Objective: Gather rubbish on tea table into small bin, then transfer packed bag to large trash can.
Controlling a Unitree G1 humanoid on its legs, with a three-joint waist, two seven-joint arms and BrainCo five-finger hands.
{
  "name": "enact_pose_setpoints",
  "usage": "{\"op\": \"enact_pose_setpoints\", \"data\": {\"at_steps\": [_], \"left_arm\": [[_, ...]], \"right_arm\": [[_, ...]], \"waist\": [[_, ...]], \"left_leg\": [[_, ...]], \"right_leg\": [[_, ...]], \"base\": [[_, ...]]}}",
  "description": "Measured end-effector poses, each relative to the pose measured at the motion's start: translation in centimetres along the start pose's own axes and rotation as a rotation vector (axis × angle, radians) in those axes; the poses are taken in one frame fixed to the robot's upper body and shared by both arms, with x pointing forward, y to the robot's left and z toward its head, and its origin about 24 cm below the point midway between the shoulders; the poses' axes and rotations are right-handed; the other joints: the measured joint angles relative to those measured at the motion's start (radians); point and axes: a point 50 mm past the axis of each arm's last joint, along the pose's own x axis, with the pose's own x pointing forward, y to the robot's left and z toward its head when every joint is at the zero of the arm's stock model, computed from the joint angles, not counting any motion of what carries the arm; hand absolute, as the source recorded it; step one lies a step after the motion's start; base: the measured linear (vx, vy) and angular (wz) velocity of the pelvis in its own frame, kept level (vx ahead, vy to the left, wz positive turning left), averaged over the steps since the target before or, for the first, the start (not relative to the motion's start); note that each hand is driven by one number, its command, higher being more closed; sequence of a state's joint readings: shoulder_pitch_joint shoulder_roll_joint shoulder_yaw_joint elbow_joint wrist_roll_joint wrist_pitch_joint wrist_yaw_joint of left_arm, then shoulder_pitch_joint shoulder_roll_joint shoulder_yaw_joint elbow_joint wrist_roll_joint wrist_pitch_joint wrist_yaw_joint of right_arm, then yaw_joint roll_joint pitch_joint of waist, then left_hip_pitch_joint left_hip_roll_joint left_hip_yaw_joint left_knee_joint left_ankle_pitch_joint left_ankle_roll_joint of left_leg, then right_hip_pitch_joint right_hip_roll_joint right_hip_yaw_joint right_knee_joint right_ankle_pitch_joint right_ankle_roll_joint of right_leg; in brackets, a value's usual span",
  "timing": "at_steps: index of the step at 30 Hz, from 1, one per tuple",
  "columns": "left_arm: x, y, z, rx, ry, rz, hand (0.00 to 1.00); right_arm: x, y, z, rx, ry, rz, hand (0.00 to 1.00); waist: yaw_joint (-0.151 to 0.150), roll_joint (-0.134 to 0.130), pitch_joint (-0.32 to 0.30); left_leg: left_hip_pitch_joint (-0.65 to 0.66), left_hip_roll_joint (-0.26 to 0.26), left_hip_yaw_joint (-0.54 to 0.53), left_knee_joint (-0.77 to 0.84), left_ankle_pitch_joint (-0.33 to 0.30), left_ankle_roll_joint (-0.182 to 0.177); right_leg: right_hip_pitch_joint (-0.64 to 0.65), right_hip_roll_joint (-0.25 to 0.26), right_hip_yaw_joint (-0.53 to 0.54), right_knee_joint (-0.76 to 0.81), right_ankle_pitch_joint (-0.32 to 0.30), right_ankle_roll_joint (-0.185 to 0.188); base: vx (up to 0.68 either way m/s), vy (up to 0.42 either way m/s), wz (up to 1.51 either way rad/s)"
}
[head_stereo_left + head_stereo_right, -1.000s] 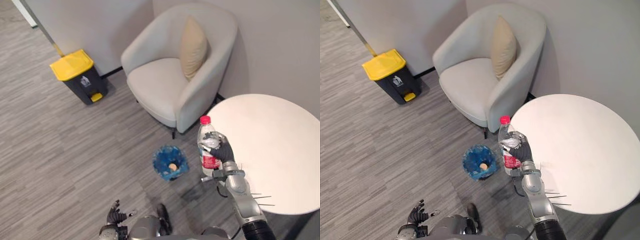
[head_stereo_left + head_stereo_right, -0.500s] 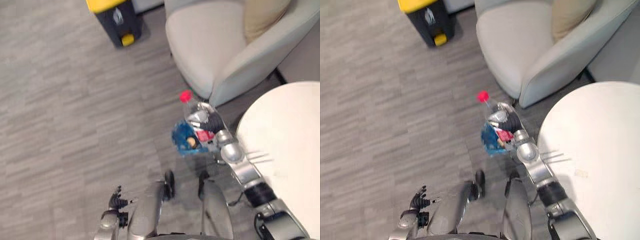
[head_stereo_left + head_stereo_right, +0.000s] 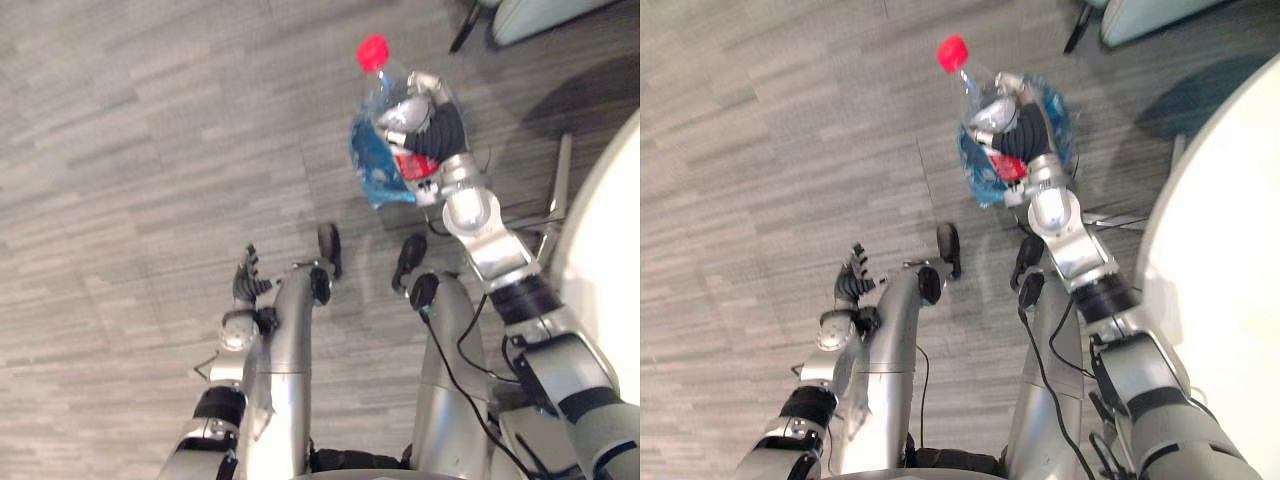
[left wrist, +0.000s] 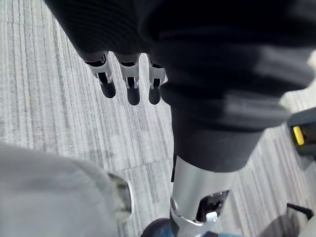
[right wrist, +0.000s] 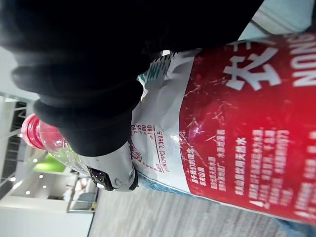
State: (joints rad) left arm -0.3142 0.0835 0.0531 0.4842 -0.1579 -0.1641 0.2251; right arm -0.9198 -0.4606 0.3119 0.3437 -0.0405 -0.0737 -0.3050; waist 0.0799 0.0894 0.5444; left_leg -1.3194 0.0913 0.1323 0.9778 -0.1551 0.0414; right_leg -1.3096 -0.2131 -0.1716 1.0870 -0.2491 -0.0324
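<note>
Grey floor [image 3: 120,150], upper right: right hand [image 3: 428,122] grasping bottle [image 3: 382,88] over small bin [image 3: 370,168], not yet dropped; left hand [image 3: 246,285] relaxed; bag transfer pending.

One bottle [image 3: 383,86], one bin [image 3: 371,166], one table [image 3: 1225,250].

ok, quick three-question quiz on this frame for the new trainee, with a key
1. True or false: the right robot hand is curled round the red-capped bottle.
2. In the eye views, what shows just behind that bottle? A) white table B) blue-bagged small bin C) yellow-lidded can
3. Fill in: the left robot hand has its fingers ____ (straight or curled).

Key: 1 true; 2 B; 3 straight.
</note>
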Motion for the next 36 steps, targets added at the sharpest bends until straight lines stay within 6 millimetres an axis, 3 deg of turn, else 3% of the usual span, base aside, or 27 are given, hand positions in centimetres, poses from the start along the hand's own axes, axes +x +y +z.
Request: {"op": "enact_pose_setpoints", "data": {"at_steps": [8, 9, 12, 14, 21, 25, 28, 31, 36], "left_arm": [[0.6, 0.9, 2.9, -0.066, -0.119, 0.041, 0.0], [0.6, 1.2, 2.8, -0.053, -0.116, 0.047, 0.0], [0.7, 1.9, 1.4, -0.019, -0.049, 0.063, 0.0], [0.5, 2.0, 0.3, -0.004, 0.008, 0.068, 0.0], [0.4, 2.4, 0.0, 0.012, 0.019, 0.074, 0.0], [0.3, 3.1, -0.2, 0.036, 0.028, 0.099, 0.0], [0.2, 3.2, -0.5, 0.054, 0.039, 0.101, 0.0], [0.1, 3.9, -0.7, 0.082, 0.048, 0.115, 0.0], [0.0, 4.7, -1.0, 0.128, 0.058, 0.125, 0.0]], "right_arm": [[2.8, -3.2, 1.8, -0.076, -0.049, -0.125, 1.0], [3.1, -3.3, 2.2, -0.076, -0.06, -0.132, 0.0], [3.6, -3.6, 2.8, -0.075, -0.08, -0.142, 0.0], [3.6, -3.8, 2.1, -0.083, -0.048, -0.149, 0.0], [3.0, -3.2, 0.8, -0.116, -0.011, -0.118, 0.0], [1.4, -2.1, -0.8, -0.223, 0.006, -0.071, 0.0], [0.1, -1.2, -0.9, -0.26, -0.024, -0.039, 0.0], [-1.7, 0.3, -1.4, -0.335, -0.052, 0.026, 0.0], [-4.3, 1.1, -3.9, -0.451, -0.005, 0.1, 0.0]], "waist": [[0.02, 0.0, 0.0], [0.02, -0.001, 0.0], [0.018, -0.002, -0.001], [0.017, -0.006, -0.002], [0.011, -0.023, -0.006], [0.002, -0.04, -0.013], [0.002, -0.046, -0.016], [0.002, -0.084, -0.036], [-0.01, -0.109, -0.051]], "left_leg": [[-0.139, 0.034, 0.026, 0.003, 0.008, -0.007], [-0.146, 0.034, 0.026, 0.002, 0.014, -0.009], [-0.158, 0.034, 0.027, 0.0, 0.024, 0.002], [-0.161, 0.034, 0.026, 0.0, 0.026, 0.007], [-0.161, 0.037, 0.022, -0.003, 0.023, 0.002], [-0.154, 0.044, 0.018, -0.003, 0.023, 0.002], [-0.134, 0.045, 0.02, -0.009, 0.023, 0.002], [-0.116, 0.048, 0.025, -0.033, 0.024, 0.001], [-0.07, 0.048, 0.035, -0.06, 0.024, 0.002]], "right_leg": [[-0.126, -0.017, -0.021, 0.013, 0.001, 0.002], [-0.133, -0.018, -0.022, 0.013, 0.001, 0.002], [-0.145, -0.018, -0.023, 0.01, 0.001, 0.002], [-0.146, -0.018, -0.023, 0.01, -0.003, 0.01], [-0.144, -0.015, -0.03, 0.008, -0.005, 0.012], [-0.126, -0.013, -0.042, 0.0, -0.005, 0.011], [-0.104, -0.011, -0.042, -0.011, -0.004, 0.011], [-0.088, -0.001, -0.042, -0.044, 0.011, 0.003], [-0.044, 0.002, -0.04, -0.077, 0.019, 0.008]], "base": [[-0.05, 0.024, 0.13], [-0.04, 0.035, 0.04], [-0.03, 0.043, -0.03], [-0.03, 0.053, 0.01], [-0.04, 0.042, 0.0], [-0.05, 0.036, -0.01], [-0.05, 0.039, -0.02], [-0.04, 0.044, -0.08], [-0.03, 0.037, -0.04]]}}
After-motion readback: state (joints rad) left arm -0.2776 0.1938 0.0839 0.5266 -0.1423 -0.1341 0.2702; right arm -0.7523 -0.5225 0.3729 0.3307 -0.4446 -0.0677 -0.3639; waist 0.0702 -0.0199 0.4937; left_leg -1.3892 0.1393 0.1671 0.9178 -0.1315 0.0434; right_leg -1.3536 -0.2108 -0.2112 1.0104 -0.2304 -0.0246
